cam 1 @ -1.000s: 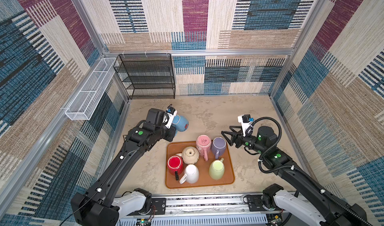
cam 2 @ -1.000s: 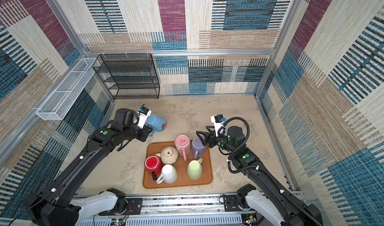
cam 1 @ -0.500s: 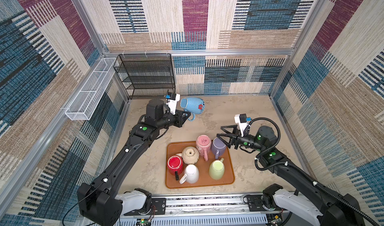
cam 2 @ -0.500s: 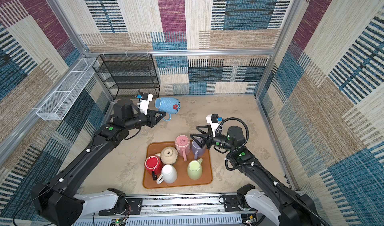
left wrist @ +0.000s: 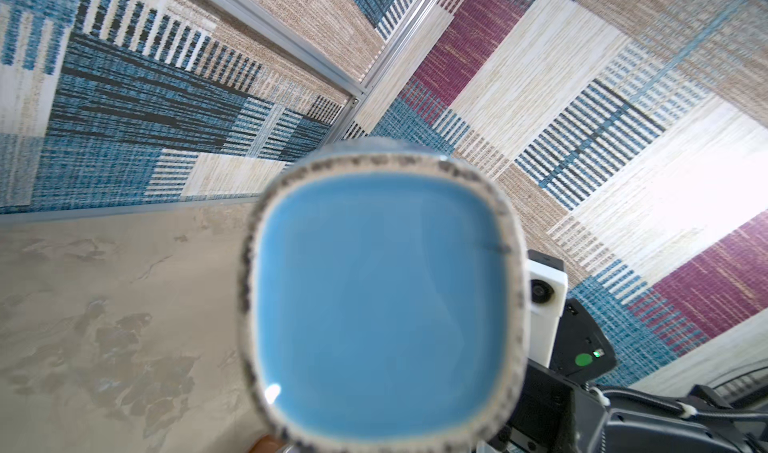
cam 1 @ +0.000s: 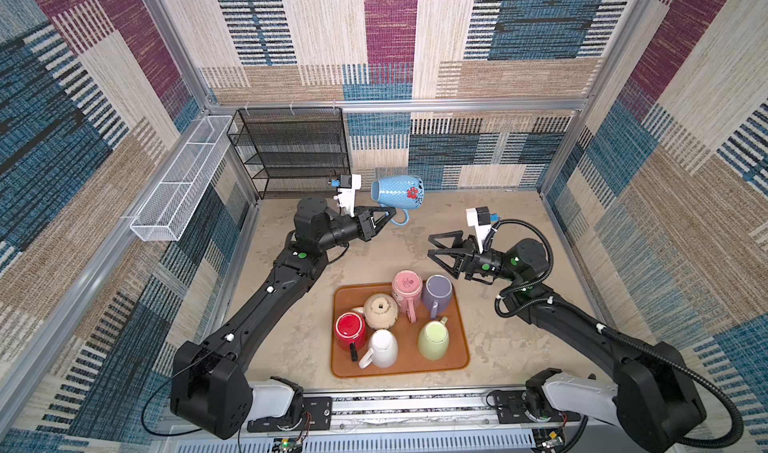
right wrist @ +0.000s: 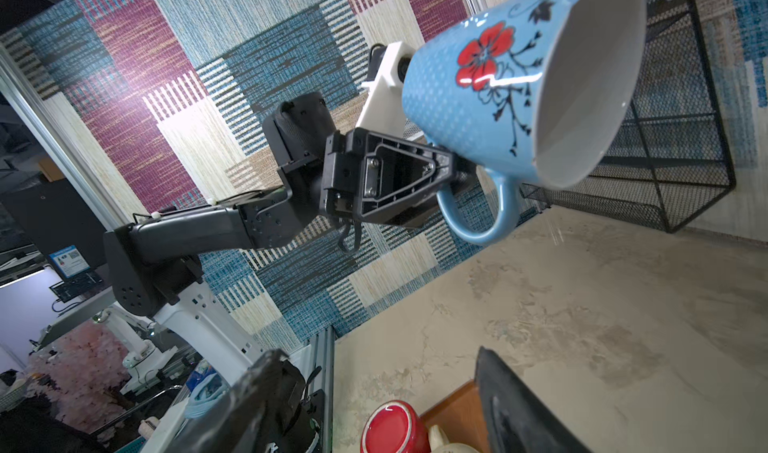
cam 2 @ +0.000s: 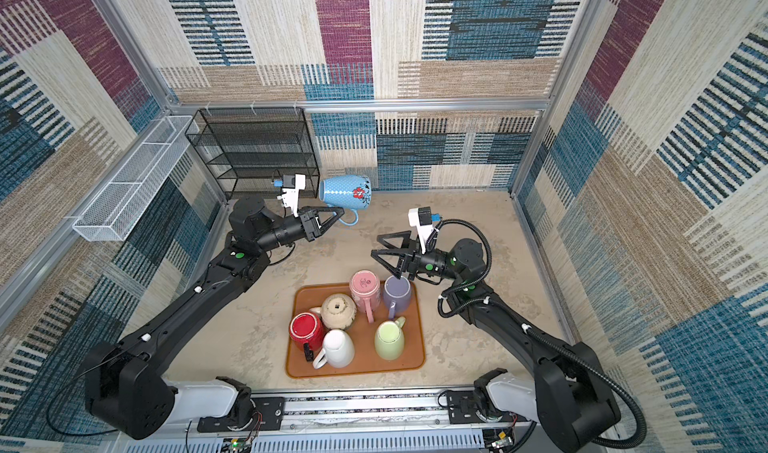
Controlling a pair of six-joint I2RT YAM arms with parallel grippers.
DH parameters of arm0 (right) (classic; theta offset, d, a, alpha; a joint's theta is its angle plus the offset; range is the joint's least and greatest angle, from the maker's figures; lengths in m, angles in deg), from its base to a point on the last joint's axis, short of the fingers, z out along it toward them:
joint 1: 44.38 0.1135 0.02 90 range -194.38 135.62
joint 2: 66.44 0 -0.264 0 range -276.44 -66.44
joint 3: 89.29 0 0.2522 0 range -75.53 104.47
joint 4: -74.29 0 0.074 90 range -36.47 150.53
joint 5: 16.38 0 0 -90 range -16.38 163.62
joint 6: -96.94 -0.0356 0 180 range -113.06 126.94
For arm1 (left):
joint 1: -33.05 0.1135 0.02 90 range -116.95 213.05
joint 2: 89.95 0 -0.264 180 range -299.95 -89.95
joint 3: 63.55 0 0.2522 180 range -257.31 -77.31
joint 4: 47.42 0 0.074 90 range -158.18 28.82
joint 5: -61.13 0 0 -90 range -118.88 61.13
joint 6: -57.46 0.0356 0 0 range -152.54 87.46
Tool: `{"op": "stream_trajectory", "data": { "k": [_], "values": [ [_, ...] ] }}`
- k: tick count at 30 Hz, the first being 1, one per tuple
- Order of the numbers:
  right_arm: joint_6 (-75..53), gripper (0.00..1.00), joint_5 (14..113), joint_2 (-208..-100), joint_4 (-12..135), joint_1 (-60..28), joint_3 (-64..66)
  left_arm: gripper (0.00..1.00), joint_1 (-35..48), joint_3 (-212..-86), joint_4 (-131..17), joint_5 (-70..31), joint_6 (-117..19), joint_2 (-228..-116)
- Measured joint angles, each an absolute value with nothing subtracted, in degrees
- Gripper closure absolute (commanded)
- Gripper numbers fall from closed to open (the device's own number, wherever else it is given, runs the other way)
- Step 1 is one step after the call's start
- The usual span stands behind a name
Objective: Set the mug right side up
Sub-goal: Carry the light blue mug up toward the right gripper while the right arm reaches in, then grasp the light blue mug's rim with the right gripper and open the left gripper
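The mug (cam 1: 397,192) (cam 2: 346,192) is light blue with a red flower and hangs in the air near the back, lying on its side. Its mouth points toward the right arm. My left gripper (cam 1: 392,212) (cam 2: 341,212) is shut on the mug's handle (right wrist: 478,214). In the left wrist view the mug's glazed blue base (left wrist: 380,293) fills the middle and hides the jaws. My right gripper (cam 1: 430,245) (cam 2: 375,246) (right wrist: 376,351) stands open and empty to the right of the mug, apart from it. In the right wrist view the white inside of the mug (right wrist: 582,97) faces the camera.
An orange tray (cam 1: 409,365) in front holds several mugs: red (cam 1: 350,329), white (cam 1: 384,348), green (cam 1: 433,339), purple (cam 1: 437,293), pink (cam 1: 406,288) and beige (cam 1: 380,310). A black mesh shelf (cam 1: 291,151) stands at the back left, and a white wire basket (cam 1: 183,180) hangs on the left wall.
My left gripper has lifted the mug further up and toward the back. My right gripper has shifted slightly toward the middle and stayed open.
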State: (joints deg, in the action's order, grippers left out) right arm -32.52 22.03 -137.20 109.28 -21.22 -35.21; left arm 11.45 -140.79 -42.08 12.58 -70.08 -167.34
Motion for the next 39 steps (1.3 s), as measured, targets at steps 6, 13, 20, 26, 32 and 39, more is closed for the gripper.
{"op": "stream_trajectory", "data": {
  "k": [6,13,20,26,32,39],
  "values": [
    [-36.74,0.24,20.02,-142.62,114.14,-21.96,-28.83,1.00,11.45,-140.66,-31.09,16.42,-75.98,-169.26],
    [-40.06,0.27,17.94,-148.04,116.74,-22.07,-21.92,1.00,11.42,-140.77,-24.10,18.39,-80.51,-170.20],
    [-42.51,0.34,17.02,-151.60,117.70,-22.12,-16.40,1.00,11.42,-141.30,-20.73,19.51,-82.39,-171.40],
    [-43.91,0.42,16.87,-153.94,117.68,-22.27,-13.44,1.00,11.34,-142.37,-19.42,19.70,-83.37,-172.80],
    [-45.70,0.46,16.80,-156.04,117.68,-22.23,-11.30,1.00,10.75,-142.96,-17.32,19.66,-83.61,-174.53],
    [-47.34,0.55,16.67,-157.50,117.68,-22.23,-9.42,1.00,9.96,-143.55,-14.24,19.42,-84.66,-176.45]
  ]
}}
